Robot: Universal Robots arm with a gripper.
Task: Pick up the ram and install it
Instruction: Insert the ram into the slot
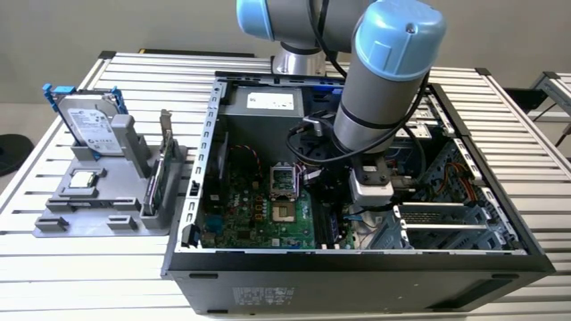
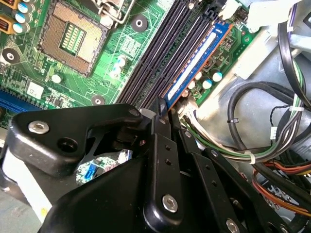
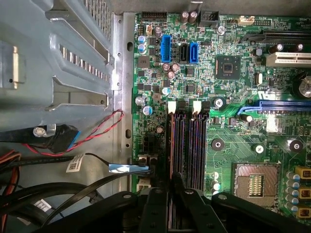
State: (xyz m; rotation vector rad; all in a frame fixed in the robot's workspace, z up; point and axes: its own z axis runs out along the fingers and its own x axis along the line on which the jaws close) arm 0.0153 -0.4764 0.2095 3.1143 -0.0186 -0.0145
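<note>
The ram is a dark-blue stick standing on edge in the outermost of the black memory slots on the green motherboard. In the first wrist view the ram shows edge-on in that slot. My black gripper has its fingers at the stick's near end, also seen in the first wrist view. In the exterior view the gripper reaches down inside the open computer case, near the board's edge.
The open CPU socket lies beside the slots. Cable bundles and the drive cage crowd the ram side. Outside the case, a grey holder carries a hard drive, a CPU chip and an upright card.
</note>
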